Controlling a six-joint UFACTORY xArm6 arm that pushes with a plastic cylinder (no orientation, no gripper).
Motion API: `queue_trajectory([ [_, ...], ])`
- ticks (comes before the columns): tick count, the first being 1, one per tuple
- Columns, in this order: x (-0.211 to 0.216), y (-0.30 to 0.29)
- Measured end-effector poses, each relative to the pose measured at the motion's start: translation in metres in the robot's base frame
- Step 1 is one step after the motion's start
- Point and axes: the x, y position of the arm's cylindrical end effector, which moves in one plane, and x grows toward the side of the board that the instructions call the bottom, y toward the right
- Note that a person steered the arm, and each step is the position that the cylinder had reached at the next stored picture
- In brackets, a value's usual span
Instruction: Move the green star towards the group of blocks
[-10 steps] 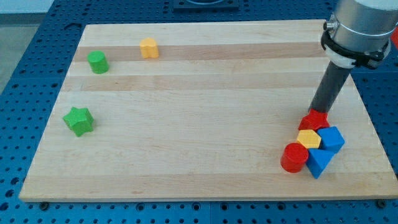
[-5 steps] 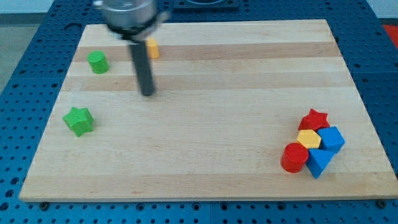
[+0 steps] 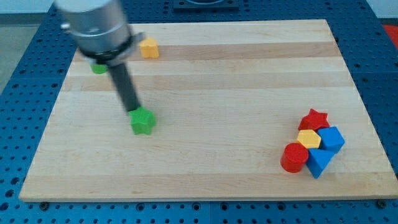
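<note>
Tip: our tip point(image 3: 134, 110) sits at the upper left edge of the green star point(image 3: 142, 121), touching it or just about; the rod leans up toward the view's top left.
Fingers: we have none, only the straight dark rod, so nothing is held.
Green star: on the wooden board point(image 3: 205, 68), left of the middle, well apart from the group at the view's right.
Group: five blocks packed together near the board's lower right corner.
Red star point(image 3: 314, 119): top of the group, touching the yellow block below it.
Yellow block point(image 3: 308, 139): middle of the group, looks six-sided, we cannot tell for sure.
Blue cube point(image 3: 331, 138): right side of the group, against the yellow block.
Red cylinder point(image 3: 293, 157): lower left of the group.
Blue triangle point(image 3: 318, 162): bottom of the group, right beside the red cylinder.
Green block point(image 3: 99, 67): near the board's top left, mostly hidden behind our arm, shape not clear.
Orange block point(image 3: 148, 47): near the top edge, just right of our arm, shape hard to tell.
Surround: blue perforated table point(image 3: 25, 74) around the board.
</note>
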Motion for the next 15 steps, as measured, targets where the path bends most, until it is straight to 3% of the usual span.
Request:
queue_trajectory([
  [1,-0.005,0.039],
  [3,0.004,-0.071],
  [4,0.023,-0.081],
  [5,0.023,-0.038],
  [6,0.021,0.051],
  [7,0.021,0.085],
  [9,0.021,-0.019],
  [10,0.033,-0.032],
  [11,0.047,-0.009],
  [13,0.041,0.144],
  [15,0.063,0.089],
])
